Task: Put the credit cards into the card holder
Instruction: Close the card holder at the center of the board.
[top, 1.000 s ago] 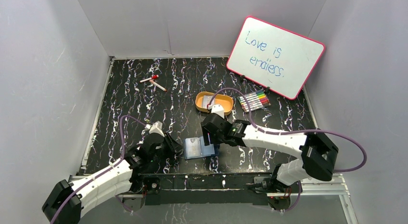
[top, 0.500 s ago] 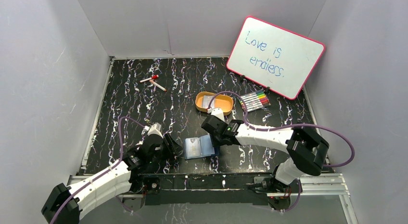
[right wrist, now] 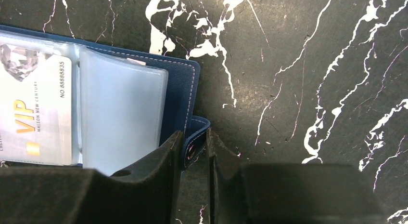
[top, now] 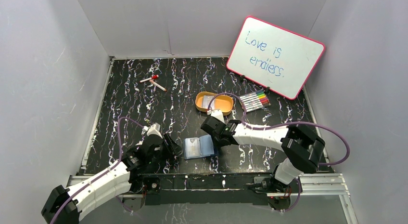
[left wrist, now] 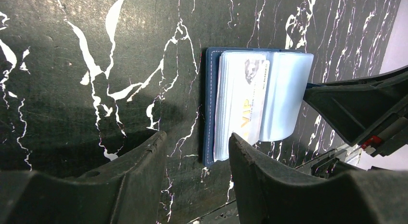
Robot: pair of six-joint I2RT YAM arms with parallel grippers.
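The right tool (right wrist: 193,137) stands with its two dark fingers only narrowly apart, the snap tab (right wrist: 196,131) of the card holder (right wrist: 183,94) between them; a metal snap shows low on the tab, right against the left finger. The holder lies open and flat on the desk (right wrist: 312,65), its navy cover edged with pale stitching and rounded at the corners. On top of the cover sits a stack of clear sleeves (right wrist: 120,113). The uppermost sleeve looks milky and empty. The sleeve beside it carries a credit card (right wrist: 41,108), pale grey-white, with "VIP" in gold letters, a row of small dark digits along one edge and a faint faceted print in one corner.

The left tool (left wrist: 198,137) is open, its fingers spread wide with only bare desk between them. It hangs low just off the holder's opposite long edge, and in the left wrist view one finger overlaps that edge; whether it touches I cannot tell.

In the top view the holder lies near the front of the desk, between the two tools. Farther back, an orange tray (top: 225,107) holds another pale card (top: 207,102).
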